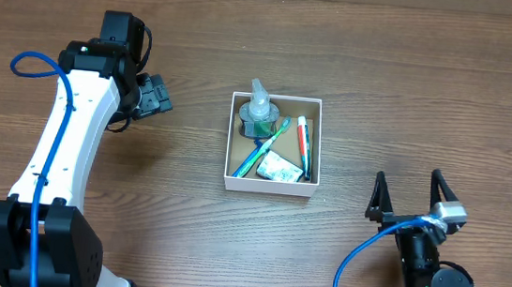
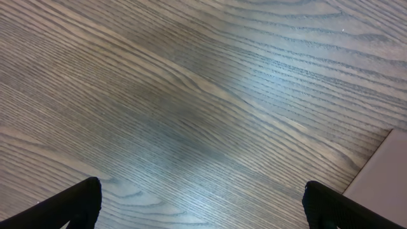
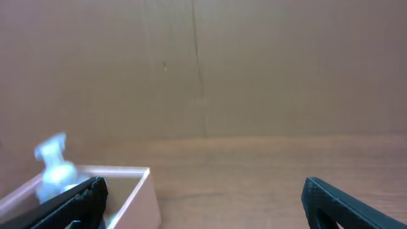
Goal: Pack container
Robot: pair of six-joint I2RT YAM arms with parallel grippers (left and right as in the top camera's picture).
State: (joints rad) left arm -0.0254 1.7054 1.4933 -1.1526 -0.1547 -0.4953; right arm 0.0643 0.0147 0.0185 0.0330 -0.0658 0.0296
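The container (image 1: pixel 269 188) is a small square white-walled box with a brown inside, at the table's middle. In it lie a clear bottle (image 1: pixel 259 114) with a nozzle cap, a blue and a green toothbrush (image 1: pixel 263 149), a red and white tube (image 1: pixel 302 144) and a small white packet (image 1: pixel 278 170). My left gripper (image 1: pixel 157 96) is open and empty, left of the box; its view shows bare table and the box's corner (image 2: pixel 388 172). My right gripper (image 1: pixel 410 191) is open and empty, right of the box. The box wall (image 3: pixel 137 197) and bottle cap (image 3: pixel 54 162) show in its view.
A brown cardboard wall (image 3: pixel 203 63) stands along the table's far edge. The wood table (image 1: pixel 412 93) lies around the box.
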